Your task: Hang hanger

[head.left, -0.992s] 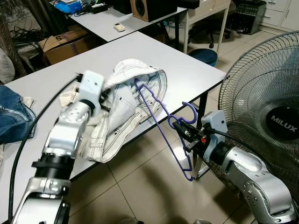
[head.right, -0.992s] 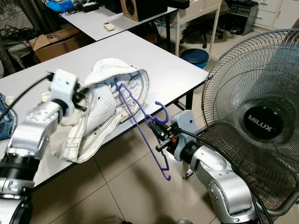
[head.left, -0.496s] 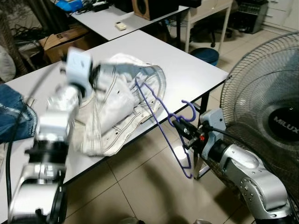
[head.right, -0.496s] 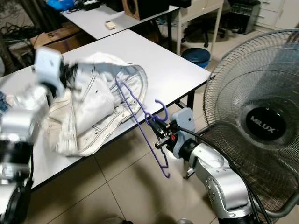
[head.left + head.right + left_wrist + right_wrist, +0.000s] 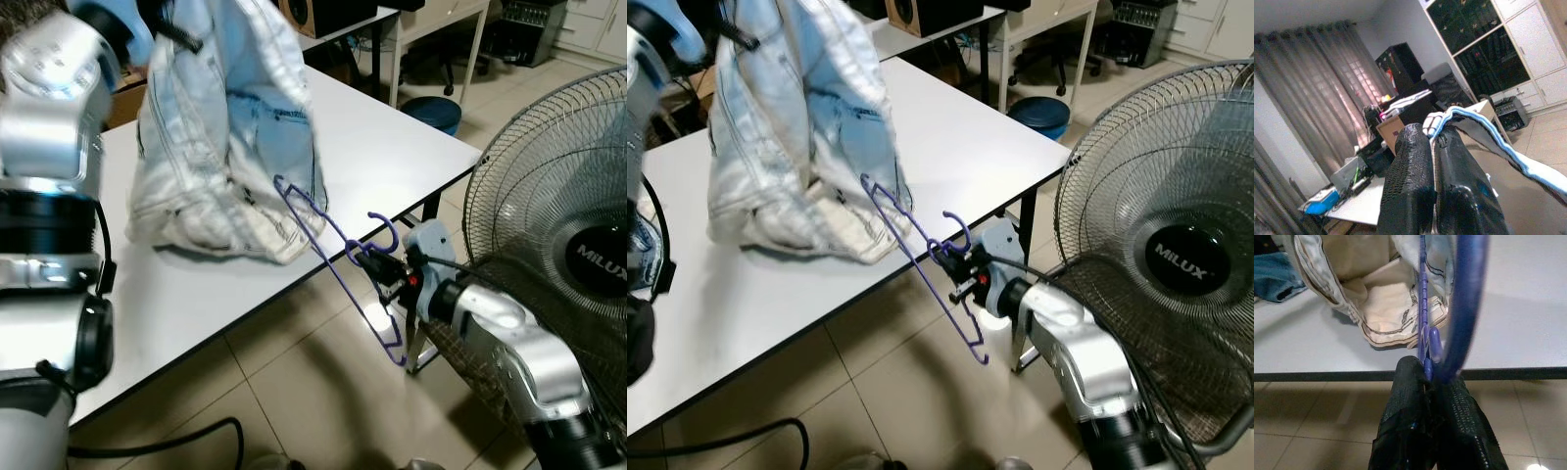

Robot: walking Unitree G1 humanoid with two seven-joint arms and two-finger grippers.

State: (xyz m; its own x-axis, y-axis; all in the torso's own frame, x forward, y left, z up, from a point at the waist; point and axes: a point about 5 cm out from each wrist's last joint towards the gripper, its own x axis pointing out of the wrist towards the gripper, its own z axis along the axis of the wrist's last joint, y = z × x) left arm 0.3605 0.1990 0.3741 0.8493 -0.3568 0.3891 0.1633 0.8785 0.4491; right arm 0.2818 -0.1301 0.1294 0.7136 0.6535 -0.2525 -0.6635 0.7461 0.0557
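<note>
Left gripper (image 5: pixel 1432 161) fingers pinch garment edge, lifted off surface (image 5: pixel 392 147). Right gripper (image 5: pixel 384 272) fingers pinch hanger (image 5: pixel 333 250) neck; feed its end into the garment opening.

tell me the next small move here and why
Probably bring the purple hanger up and in toward the pale denim garment. The left gripper is shut on the garment's edge and holds it up above the white table, while the right gripper is shut on the hanger near its hook, with only its far end at the garment's lower folds.
</note>
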